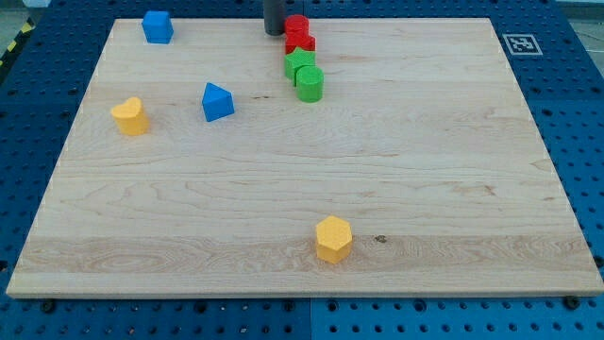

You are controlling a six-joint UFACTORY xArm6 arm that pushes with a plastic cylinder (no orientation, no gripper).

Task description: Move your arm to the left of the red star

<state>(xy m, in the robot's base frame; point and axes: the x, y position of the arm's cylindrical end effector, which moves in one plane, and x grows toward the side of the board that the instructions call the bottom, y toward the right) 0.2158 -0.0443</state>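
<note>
1. The rod's tip stands at the top edge of the desk, just beside the left of a red cylinder; the arm ends in this bare rod, so no fingers show and their state cannot be told.
2. The red star lies just below the red cylinder, touching it, slightly right of and below the tip.
3. A green star and a green cylinder continue the tight column downward from the red star.
4. A blue triangular block and a yellow block lie well apart on the view's left, with a blue block near the top left corner.
5. A yellow hexagonal block sits alone near the bottom edge.
</note>
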